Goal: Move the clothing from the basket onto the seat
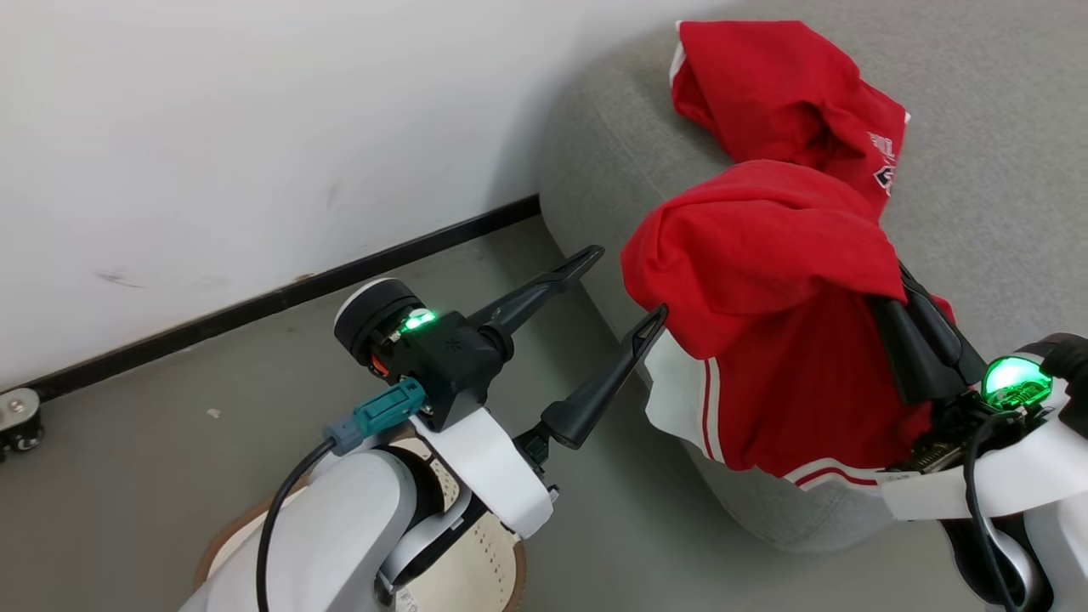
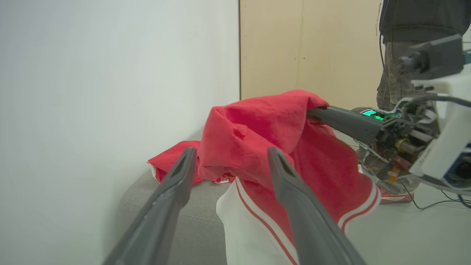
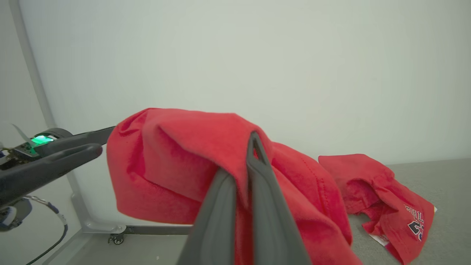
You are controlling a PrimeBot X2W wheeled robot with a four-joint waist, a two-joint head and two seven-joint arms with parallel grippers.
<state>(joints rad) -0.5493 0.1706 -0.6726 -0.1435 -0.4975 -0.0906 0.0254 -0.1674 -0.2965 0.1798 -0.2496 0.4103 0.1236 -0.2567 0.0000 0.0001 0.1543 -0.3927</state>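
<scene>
One red piece of clothing (image 1: 782, 93) lies on the grey seat (image 1: 994, 170). A second red garment (image 1: 765, 289) with white panels and striped trim hangs over the seat's rounded edge, pinched by my right gripper (image 1: 892, 289), which is shut on it. In the right wrist view my right gripper (image 3: 254, 141) clamps a fold of that garment (image 3: 176, 154). My left gripper (image 1: 627, 285) stands open just left of the hanging fabric, nothing between its fingers; the left wrist view shows the gripper (image 2: 232, 154) before the garment (image 2: 265, 129). The basket (image 1: 484, 561) sits mostly hidden beneath my left arm.
A white wall with a black baseboard (image 1: 340, 272) runs behind the grey floor. A small caster (image 1: 17, 421) stands at the far left. A person (image 2: 401, 55) stands by a beige panel beyond the seat, with cables on the floor near their shoe.
</scene>
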